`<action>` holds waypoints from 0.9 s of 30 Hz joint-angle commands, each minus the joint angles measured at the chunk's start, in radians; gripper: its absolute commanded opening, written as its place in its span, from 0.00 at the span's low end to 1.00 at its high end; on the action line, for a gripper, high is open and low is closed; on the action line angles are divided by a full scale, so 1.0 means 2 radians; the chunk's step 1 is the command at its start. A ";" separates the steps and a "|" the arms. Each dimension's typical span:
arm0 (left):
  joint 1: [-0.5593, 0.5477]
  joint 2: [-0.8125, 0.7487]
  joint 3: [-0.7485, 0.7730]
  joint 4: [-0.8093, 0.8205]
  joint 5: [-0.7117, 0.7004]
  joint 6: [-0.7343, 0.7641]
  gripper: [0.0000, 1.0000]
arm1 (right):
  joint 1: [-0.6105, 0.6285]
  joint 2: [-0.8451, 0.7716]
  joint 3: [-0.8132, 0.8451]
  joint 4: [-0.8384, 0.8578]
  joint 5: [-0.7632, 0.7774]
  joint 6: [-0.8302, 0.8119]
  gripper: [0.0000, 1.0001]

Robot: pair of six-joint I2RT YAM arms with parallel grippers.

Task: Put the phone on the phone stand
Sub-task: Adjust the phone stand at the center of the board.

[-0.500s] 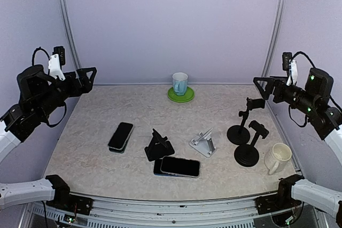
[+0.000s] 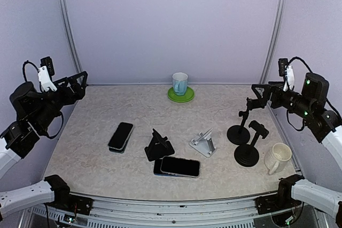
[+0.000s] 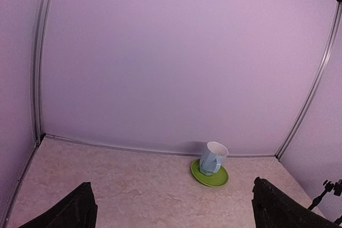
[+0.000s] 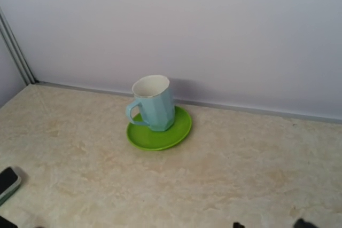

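Left end effector (image 2: pixel 80 84) and right end effector (image 2: pixel 256 96) hang spread wide, gripping nothing, above a mottled beige desk (image 2: pixel 96 126). A glossy dark phone (image 2: pixel 180 166) lies flat just in front of a black wedge-shaped phone stand (image 2: pixel 158 146), with a silver stand (image 2: pixel 203 143) nearby. A faceted blue mug (image 2: pixel 180 83) sits on a green saucer (image 2: pixel 184 97).

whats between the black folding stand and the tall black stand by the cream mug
A silver phone stand, between the black folding stand and that tall black stand; the top view shows it.
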State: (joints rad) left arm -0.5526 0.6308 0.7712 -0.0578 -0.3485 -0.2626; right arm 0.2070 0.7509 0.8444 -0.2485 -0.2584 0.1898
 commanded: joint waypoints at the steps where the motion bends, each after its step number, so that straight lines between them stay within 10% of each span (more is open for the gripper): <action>1: -0.002 0.024 0.000 0.003 0.015 -0.013 0.99 | -0.006 -0.006 -0.011 0.011 -0.010 -0.011 1.00; 27: -0.125 0.132 0.006 -0.052 -0.048 -0.096 0.99 | -0.006 0.013 -0.037 0.041 0.018 -0.002 1.00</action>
State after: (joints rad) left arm -0.7494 0.8589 0.7582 -0.1272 -0.3706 -0.4110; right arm 0.2070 0.7864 0.7750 -0.1890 -0.2459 0.1810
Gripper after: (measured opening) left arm 0.988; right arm 0.998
